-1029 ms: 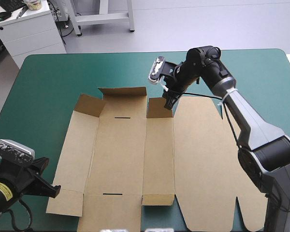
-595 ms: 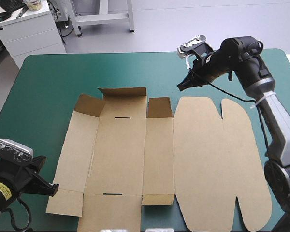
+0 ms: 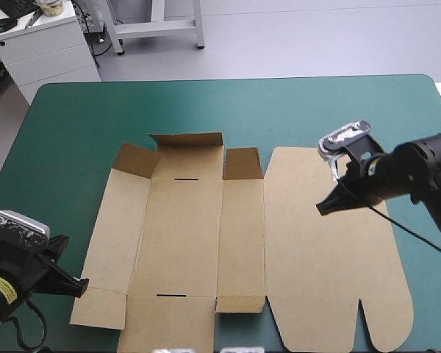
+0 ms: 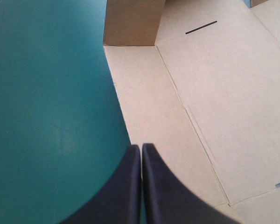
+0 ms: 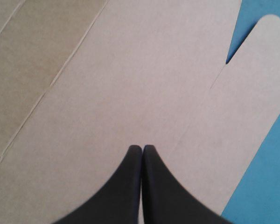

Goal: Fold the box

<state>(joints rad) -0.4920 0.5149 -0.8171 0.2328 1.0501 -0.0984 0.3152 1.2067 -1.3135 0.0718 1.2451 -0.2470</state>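
Shows the brown box (image 3: 206, 243) spread nearly flat mid-table on the teal-green cover (image 3: 95, 118), with three short flaps along its far edge tipped up. Finds the left gripper (image 4: 141, 146) by the box's near left corner, black fingers (image 4: 126, 186) pressed together on nothing, tips at the left panel's outer edge. Places the right gripper (image 5: 142, 147) over the wide lid panel on the right, likewise clamped together, empty.

- Left gripper (image 3: 75, 285), lower left of the high view, fingers pressed together in a point.
- Right gripper (image 3: 325, 207), right of centre, likewise closed, aimed left.
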